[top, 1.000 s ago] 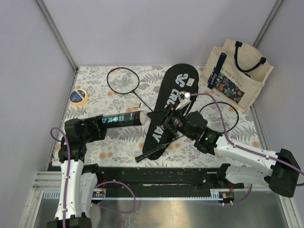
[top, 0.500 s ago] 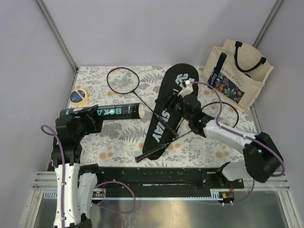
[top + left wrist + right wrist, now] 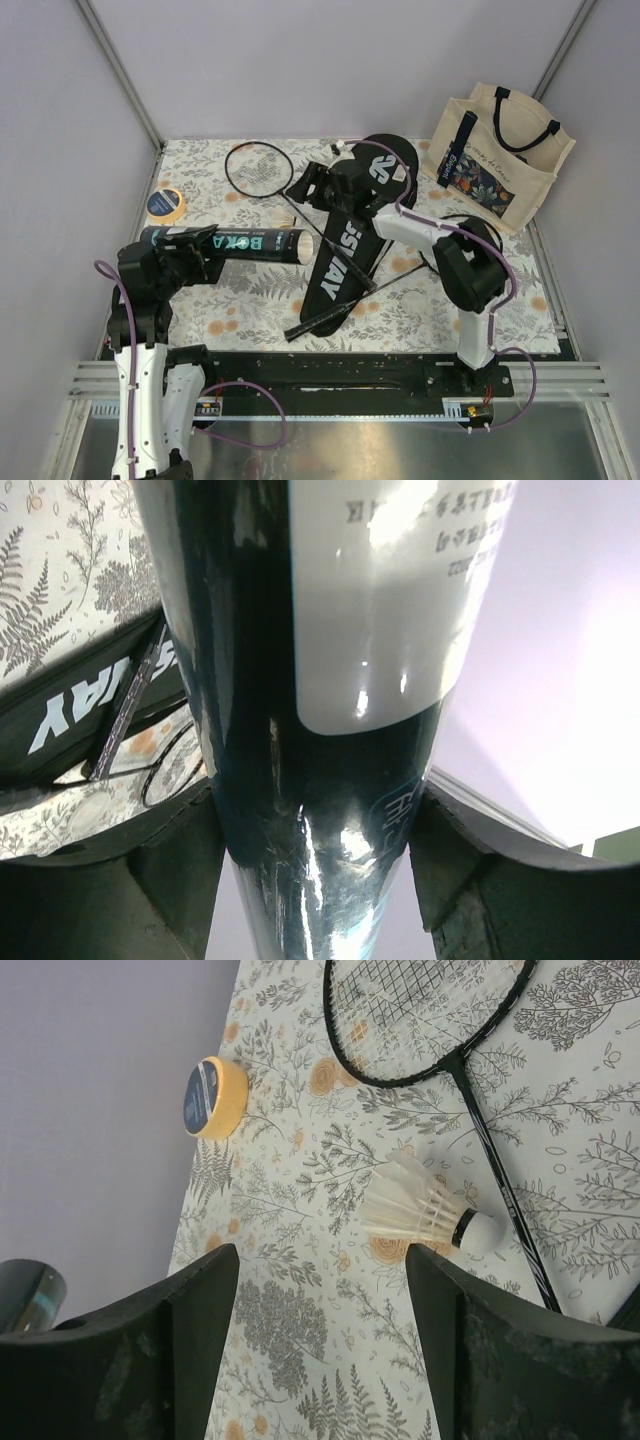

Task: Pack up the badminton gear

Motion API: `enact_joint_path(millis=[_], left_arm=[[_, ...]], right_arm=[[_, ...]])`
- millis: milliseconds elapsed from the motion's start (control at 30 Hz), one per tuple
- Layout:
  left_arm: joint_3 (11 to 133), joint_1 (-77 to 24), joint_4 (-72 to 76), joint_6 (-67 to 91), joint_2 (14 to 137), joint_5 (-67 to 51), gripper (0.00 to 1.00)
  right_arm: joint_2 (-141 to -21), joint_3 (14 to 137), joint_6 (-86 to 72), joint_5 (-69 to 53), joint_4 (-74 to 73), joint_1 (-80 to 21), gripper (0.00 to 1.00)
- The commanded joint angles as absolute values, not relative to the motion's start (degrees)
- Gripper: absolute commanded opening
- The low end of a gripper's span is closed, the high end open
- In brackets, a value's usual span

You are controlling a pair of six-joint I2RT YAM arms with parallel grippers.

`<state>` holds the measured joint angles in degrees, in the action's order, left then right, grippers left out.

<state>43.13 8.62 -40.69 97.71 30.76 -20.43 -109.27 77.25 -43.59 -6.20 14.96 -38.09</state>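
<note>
Your left gripper clamps the tube lettered "BOKA"; your right gripper hangs spread above a shuttlecock, left of the bag ending "WAY".

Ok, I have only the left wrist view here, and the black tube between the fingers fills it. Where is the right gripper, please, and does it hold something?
Observer: The right gripper is open and holds nothing. It points down at the table, left of the long black bag.
Operator: What lies in front of it?
Observer: A white shuttlecock lies on its side there, with its cork end toward the shaft of a racket. I cannot tell whether they touch.
Operator: And where does my tube point?
Observer: In the top view, the white end of the black tube points toward that bag and is close to it.
</note>
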Motion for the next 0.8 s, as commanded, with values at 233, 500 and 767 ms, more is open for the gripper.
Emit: enact_joint_path(millis=[233,500,767], left_arm=[[47.81,8.35,-37.09,97.56,32.08,-26.1,0.22],[47.81,8.26,-37.27,96.86,32.78,-26.11,0.22],[47.64,8.26,-36.65,96.77,33.22,-25.84,0.22]], right_arm=[[-126.2,96.4,-46.32,-11.07,8.97,-38.06,0.78],[-134.38,104.06,-49.12,-14.76,8.7,-38.06,0.79],[-138.78,110.21,-47.03,-17.4,4.49,-38.76,0.79]])
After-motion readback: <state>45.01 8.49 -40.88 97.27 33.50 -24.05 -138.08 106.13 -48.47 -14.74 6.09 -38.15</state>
